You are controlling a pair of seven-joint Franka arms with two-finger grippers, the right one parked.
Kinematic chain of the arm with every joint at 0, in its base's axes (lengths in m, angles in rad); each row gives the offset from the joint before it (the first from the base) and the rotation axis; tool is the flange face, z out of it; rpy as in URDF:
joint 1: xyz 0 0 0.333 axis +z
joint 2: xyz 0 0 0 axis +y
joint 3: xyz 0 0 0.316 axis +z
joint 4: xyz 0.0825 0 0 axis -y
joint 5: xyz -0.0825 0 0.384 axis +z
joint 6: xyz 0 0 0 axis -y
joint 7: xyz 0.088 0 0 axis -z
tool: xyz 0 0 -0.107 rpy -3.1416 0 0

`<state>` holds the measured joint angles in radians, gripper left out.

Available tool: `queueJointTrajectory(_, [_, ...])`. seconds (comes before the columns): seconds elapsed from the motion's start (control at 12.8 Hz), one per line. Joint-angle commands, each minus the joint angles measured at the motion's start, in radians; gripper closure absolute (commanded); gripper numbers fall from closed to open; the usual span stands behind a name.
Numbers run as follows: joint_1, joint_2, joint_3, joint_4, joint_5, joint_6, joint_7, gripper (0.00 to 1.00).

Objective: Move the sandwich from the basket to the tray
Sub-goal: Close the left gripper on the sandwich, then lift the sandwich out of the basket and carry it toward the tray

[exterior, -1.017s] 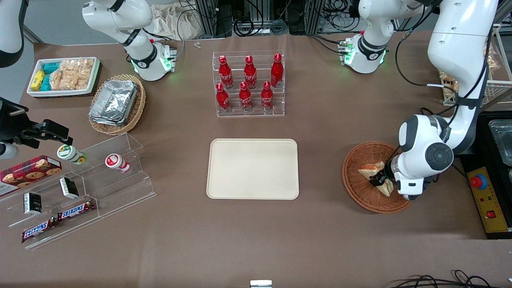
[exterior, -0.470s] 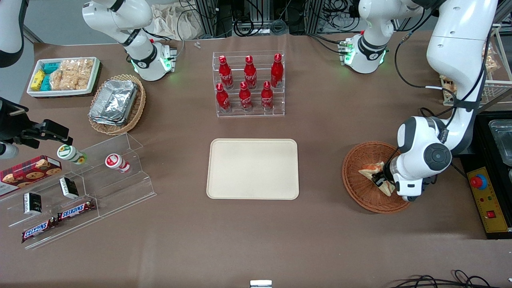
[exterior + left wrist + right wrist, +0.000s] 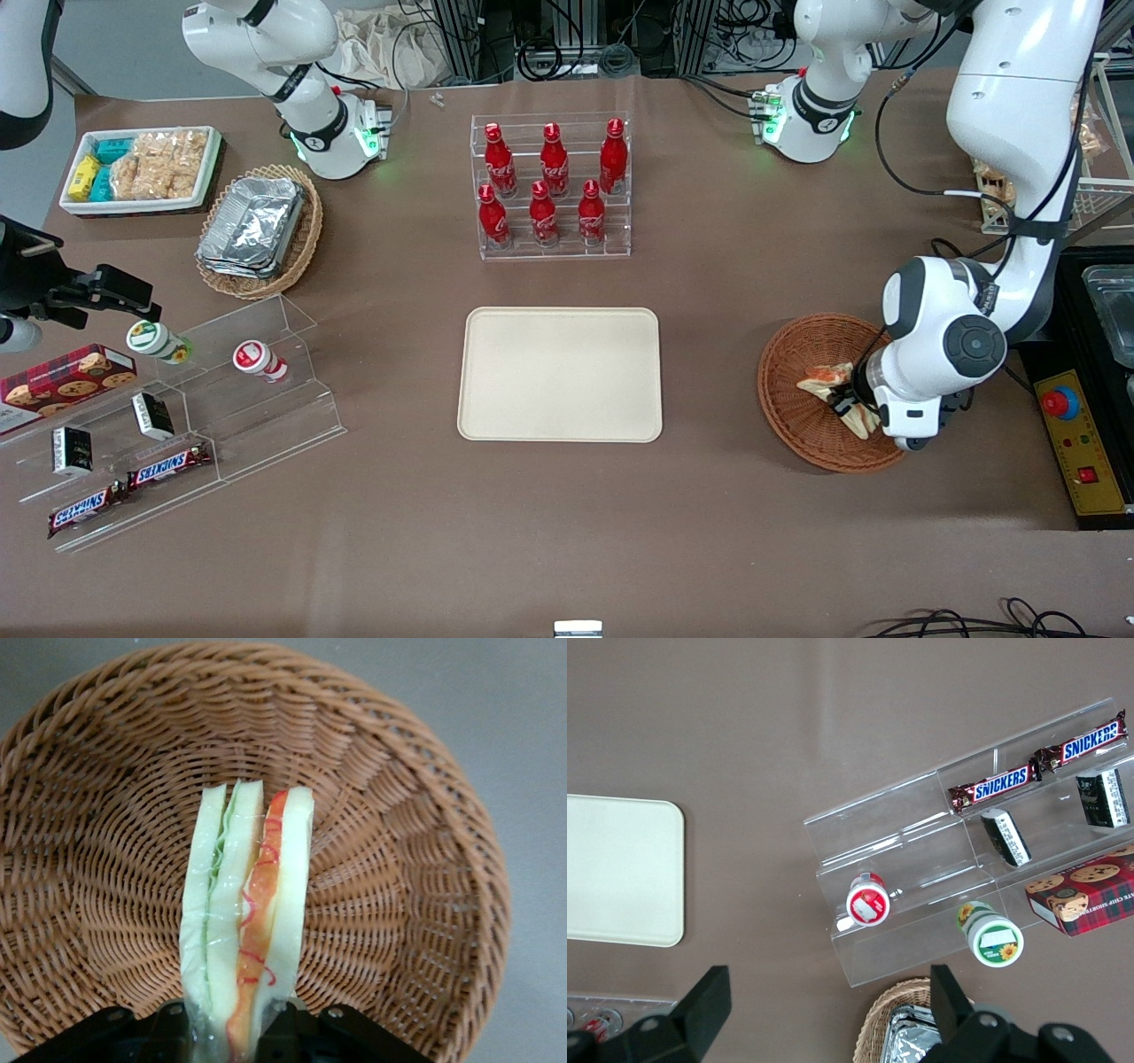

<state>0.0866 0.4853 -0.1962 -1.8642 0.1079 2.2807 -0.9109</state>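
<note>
The sandwich, a clear-wrapped wedge with white bread and green and red-orange layers, stands on edge in the reddish-brown wicker basket at the working arm's end of the table. My gripper reaches down into the basket and is shut on the sandwich, one black finger on each bread face. The basket's woven wall surrounds the wedge, whose lower corner is hidden between the fingers. The cream tray lies bare at the table's middle, a short gap from the basket.
A clear rack of red bottles stands farther from the camera than the tray. Toward the parked arm's end are an acrylic snack shelf, a tan basket of foil containers and a white snack box. A yellow control box sits beside the basket.
The wrist has shifted a little over the basket and the sandwich has turned slightly with it, still between the fingers. The tray and everything else are unchanged.
</note>
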Motion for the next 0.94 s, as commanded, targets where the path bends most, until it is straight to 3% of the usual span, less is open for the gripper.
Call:
queueJointTrajectory(0.0, [-0.002,-0.056,-0.008,0.046,0.012,-0.116,0.0,1.0])
queueJointTrajectory(0.39, [-0.011,-0.059,-0.13,0.37,0.004,-0.464,0.009,1.0])
queueJointTrajectory(0.63, [-0.014,-0.05,-0.273,0.415,0.021,-0.466,0.023,1.0])
queueJointTrajectory(0.86, [-0.127,0.021,-0.301,0.399,0.042,-0.405,0.05,1.0])
